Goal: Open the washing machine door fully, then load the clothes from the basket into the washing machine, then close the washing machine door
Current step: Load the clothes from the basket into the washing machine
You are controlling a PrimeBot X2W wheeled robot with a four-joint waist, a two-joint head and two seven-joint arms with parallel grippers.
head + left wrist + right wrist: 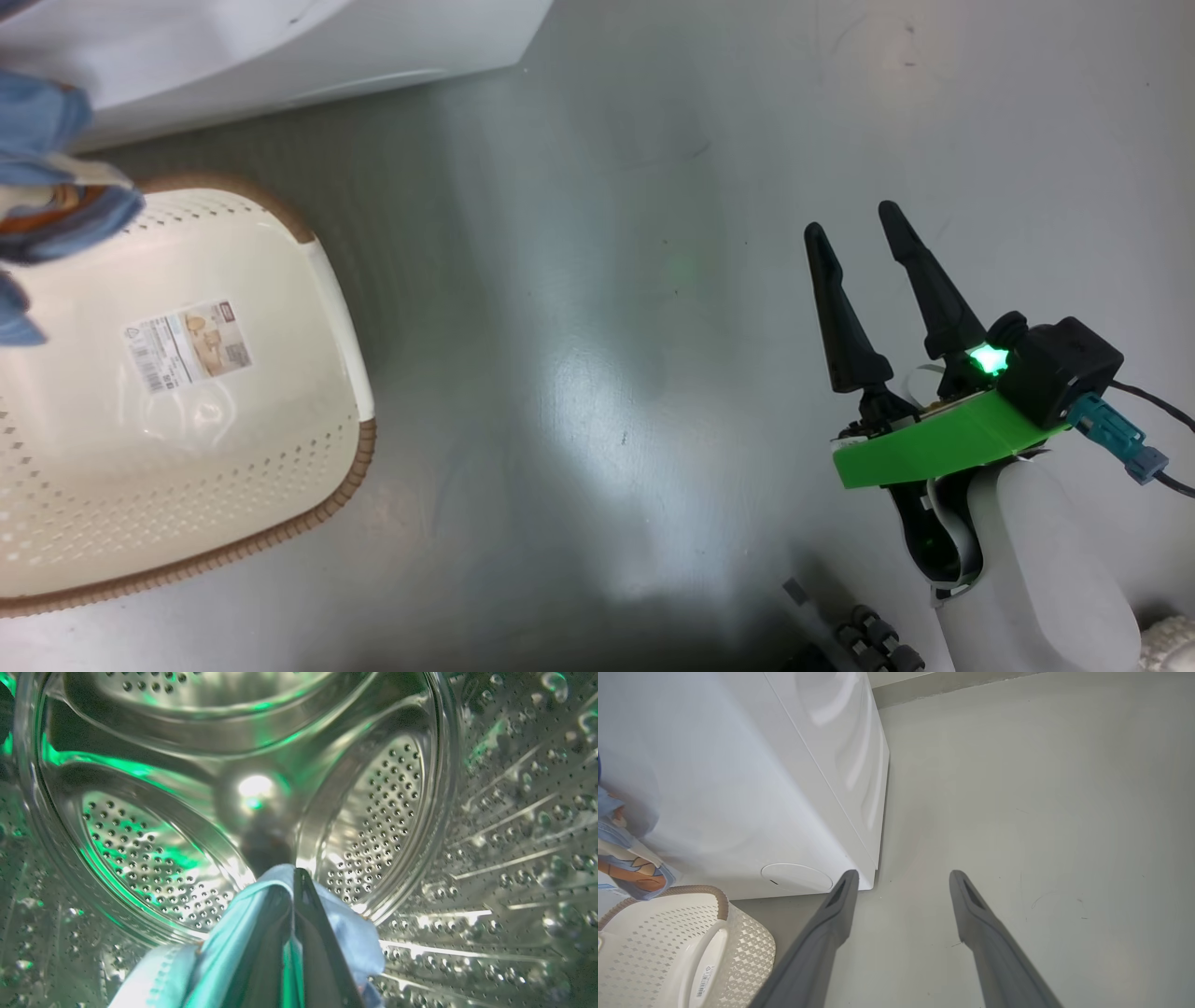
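My left gripper [295,877] is inside the washing machine's steel perforated drum [373,812], shut on a light blue garment [345,933] that drapes around its fingers. More of the blue clothes with an orange-brown patch hang at the left edge of the head view [56,201] and over the basket in the right wrist view [630,868]. The cream-white perforated basket [280,485] with its brown rim stands on the floor, a label sticker [187,343] on its bare bottom. The white washing machine [738,788] stands behind it. My right gripper [854,219] hangs open over the floor. The door is out of view.
Grey glossy floor [607,327] stretches between the basket and my right arm. A small round flap [796,878] sits low on the machine's front, near its corner. Dark rollers of my base [873,639] show at the bottom of the head view.
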